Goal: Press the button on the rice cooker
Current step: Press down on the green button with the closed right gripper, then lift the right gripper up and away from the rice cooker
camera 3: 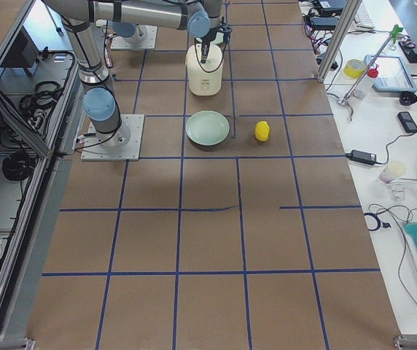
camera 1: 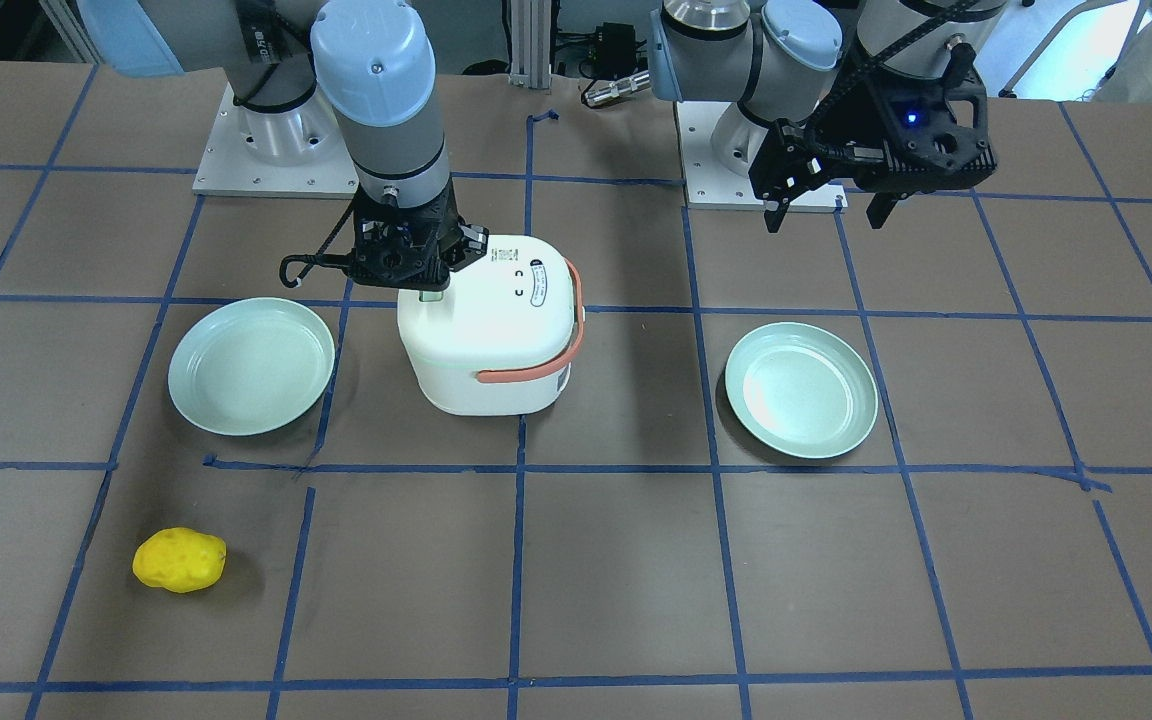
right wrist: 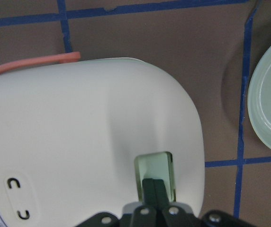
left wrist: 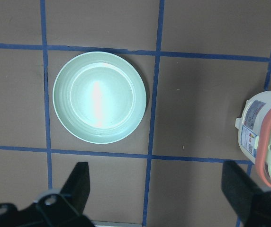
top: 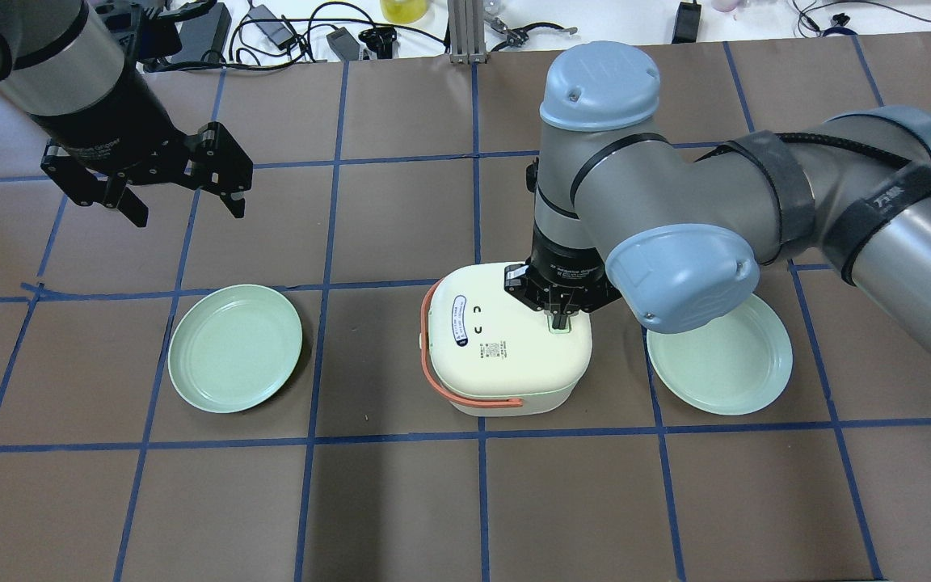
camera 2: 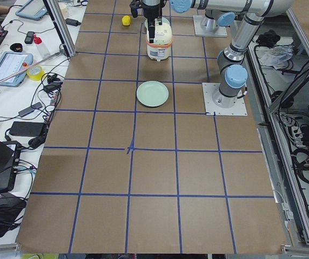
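Right gripper, fingers together, touches the green button atop the rice cooker; left gripper spread wide.

The rice cooker is creamy white, with a salmon-pink handle, a pale green button and small black marks on its lid. One plate and the other plate are pale mint green. The pitted lump is bright yellow. The table is dull brown, gridded with blue tape lines. The right gripper and left gripper are black. The right arm and left arm are silver-grey with light-blue caps.
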`<state>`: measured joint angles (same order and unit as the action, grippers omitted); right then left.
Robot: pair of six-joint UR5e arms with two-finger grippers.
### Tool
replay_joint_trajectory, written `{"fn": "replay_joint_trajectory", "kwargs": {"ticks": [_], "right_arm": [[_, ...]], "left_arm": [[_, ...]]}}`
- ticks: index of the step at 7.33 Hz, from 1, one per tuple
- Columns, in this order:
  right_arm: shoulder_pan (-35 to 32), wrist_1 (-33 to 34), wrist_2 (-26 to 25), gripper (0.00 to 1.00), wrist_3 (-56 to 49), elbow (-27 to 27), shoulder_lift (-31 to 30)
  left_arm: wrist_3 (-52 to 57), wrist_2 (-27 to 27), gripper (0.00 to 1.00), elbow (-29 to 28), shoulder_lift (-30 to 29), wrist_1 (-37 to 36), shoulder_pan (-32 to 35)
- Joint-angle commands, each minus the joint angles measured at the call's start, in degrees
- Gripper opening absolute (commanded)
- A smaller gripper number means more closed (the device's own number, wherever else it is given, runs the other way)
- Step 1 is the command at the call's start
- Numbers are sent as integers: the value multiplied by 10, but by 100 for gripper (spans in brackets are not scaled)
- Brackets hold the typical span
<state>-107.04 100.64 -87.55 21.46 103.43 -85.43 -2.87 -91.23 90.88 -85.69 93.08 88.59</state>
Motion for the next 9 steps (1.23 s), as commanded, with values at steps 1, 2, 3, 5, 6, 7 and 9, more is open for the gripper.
{"fn": "replay_joint_trajectory", "kwargs": {"ticks": [1, 2, 3, 5, 6, 7, 9], "right_arm": [[0, 0, -5, 99, 2, -10, 0], [3, 0, -10, 100, -2, -20, -3], [8, -10, -36, 100, -4, -59, -3], [61, -53, -40, 100, -33, -128, -3], [94, -63, -38, 100, -81, -154, -3], [111, -63, -44, 100, -100, -173, -3], [160, -63, -37, 100, -149, -201, -3]], "left_arm": [[0, 0, 100, 0, 0, 0, 0], [1, 0, 100, 0, 0, 0, 0], [1, 0, 100, 0, 0, 0, 0], [1, 0, 100, 0, 0, 0, 0], [1, 0, 100, 0, 0, 0, 0], [1, 0, 100, 0, 0, 0, 0], [1, 0, 100, 0, 0, 0, 0]]}}
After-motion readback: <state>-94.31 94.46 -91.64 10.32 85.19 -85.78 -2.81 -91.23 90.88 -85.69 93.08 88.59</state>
